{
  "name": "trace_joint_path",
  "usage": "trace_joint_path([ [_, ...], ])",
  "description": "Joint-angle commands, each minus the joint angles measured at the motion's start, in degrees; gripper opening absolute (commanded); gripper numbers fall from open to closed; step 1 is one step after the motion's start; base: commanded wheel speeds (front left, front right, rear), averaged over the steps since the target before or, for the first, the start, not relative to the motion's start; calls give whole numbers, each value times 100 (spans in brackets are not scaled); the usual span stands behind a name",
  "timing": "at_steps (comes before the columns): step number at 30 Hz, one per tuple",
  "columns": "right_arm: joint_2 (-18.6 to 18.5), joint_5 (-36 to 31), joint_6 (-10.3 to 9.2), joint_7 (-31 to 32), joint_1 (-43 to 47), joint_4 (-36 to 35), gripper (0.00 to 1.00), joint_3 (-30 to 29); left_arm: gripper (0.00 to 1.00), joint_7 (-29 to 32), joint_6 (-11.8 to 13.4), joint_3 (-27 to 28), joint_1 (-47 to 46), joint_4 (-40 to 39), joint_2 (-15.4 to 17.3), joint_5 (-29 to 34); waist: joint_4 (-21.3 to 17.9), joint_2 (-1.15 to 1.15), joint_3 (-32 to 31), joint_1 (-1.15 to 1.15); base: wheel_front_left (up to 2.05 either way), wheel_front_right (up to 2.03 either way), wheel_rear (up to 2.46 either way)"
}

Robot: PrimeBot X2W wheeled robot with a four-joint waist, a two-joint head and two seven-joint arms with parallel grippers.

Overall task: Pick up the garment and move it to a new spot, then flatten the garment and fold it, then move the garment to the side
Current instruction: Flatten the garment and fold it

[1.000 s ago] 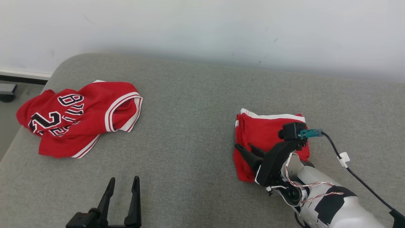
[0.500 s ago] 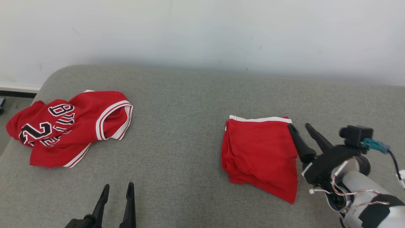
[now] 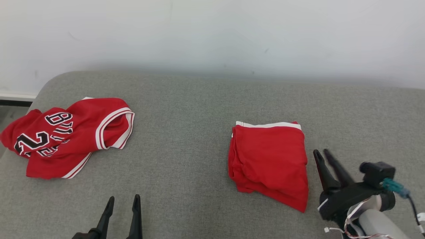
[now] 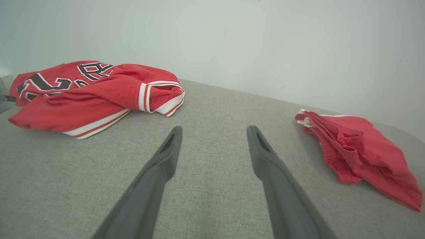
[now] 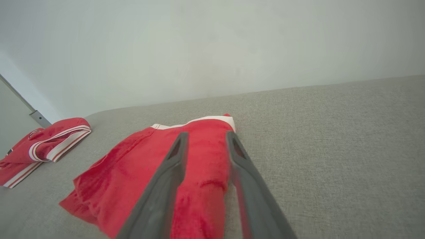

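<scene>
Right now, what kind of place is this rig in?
Likely an indoor room set up for laundry folding: a grey upholstered surface, like a bed or couch, sits against a plain white wall, with a crumpled red jersey and a folded red garment lying on it.

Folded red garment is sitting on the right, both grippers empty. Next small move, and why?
Probably reach the right gripper toward the near left edge of the folded garment, to tidy it. The folded red garment lies free of the right gripper, whose jaws are parted and empty, and the garment's near left edge is uneven, not yet neat.
</scene>
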Motion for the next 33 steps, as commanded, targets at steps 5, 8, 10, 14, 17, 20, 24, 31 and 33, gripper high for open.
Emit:
trace_joint_path([
  [5, 351, -1026, -9, -6, -45, 145, 0, -85, 100, -8, 10, -92, -64, 55, -3, 29, 182, 0, 84, 0, 0, 0, 0],
  [8, 562, -1295, -9, -7, -206, 405, 0, -106, 100, -8, 9, -121, -110, 88, -4, -2, 314, 0, 132, 0, 0, 0, 0],
  [10, 627, -1369, -9, -6, -263, 520, 0, -103, 100, -8, 9, -131, -123, 98, -3, -22, 357, 0, 144, 0, 0, 0, 0],
  [14, 851, -1563, -9, -7, -541, 1008, 0, -107, 100, -8, 9, -214, -177, 131, -4, -75, 561, 0, 217, 0, 0, 0, 0],
  [17, 983, -1688, -9, -7, -764, 1351, 0, -131, 100, -8, 20, -288, -277, 135, -4, -128, 701, 0, 289, 0, 0, 0, 0],
  [20, 1133, -1807, -9, -8, -933, 1648, 0, -136, 100, -8, 41, -332, -314, 132, -5, -188, 805, 0, 359, 0, 0, 0, 0],
  [24, 1374, -1963, -9, -7, -1040, 1849, 0, -33, 100, -8, 64, -397, -373, 130, -5, -228, 896, 0, 420, 0, 0, 0, 0],
  [31, 1693, -2072, -9, -8, -942, 1849, 0, 302, 100, -8, 73, -368, -381, 167, -4, -244, 907, 0, 455, 0, 0, 0, 0],
  [33, 1730, -2048, -9, -7, -928, 1856, 0, 370, 100, -8, 81, -369, -387, 171, -4, -236, 886, 0, 444, 0, 0, 0, 0],
])
